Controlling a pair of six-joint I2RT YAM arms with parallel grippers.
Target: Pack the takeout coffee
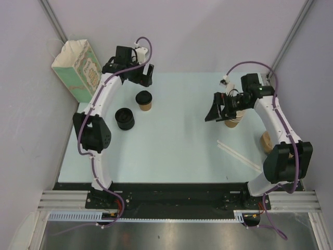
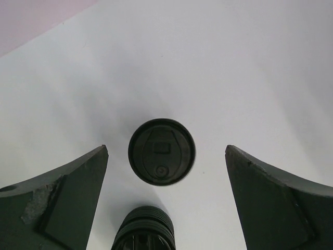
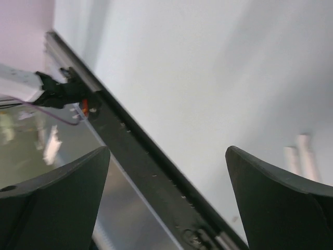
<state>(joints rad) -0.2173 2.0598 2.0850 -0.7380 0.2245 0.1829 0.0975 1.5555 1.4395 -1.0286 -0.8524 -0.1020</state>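
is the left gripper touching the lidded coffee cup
Apart. The left wrist view shows the takeout coffee standing between the left gripper's open fingers, with bare table showing on either side of it.

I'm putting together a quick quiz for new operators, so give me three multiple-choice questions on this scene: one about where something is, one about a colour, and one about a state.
1. Where does the patterned mint and cream paper bag stand?
A. far left, at the back
B. near right
C. centre

2. What colour is the round plastic lid on the small tan paper cup?
A. white
B. black
C. red

3. How is the left gripper?
A. shut on the cup
B. open, holding nothing
C. shut on the bag

Answers:
1 A: the top view shows the bag at the far left, beyond the left arm.
2 B: the lid is black in both the top and left wrist views.
3 B: in the left wrist view the jaws stand wide on either side of the cup, clear of it.
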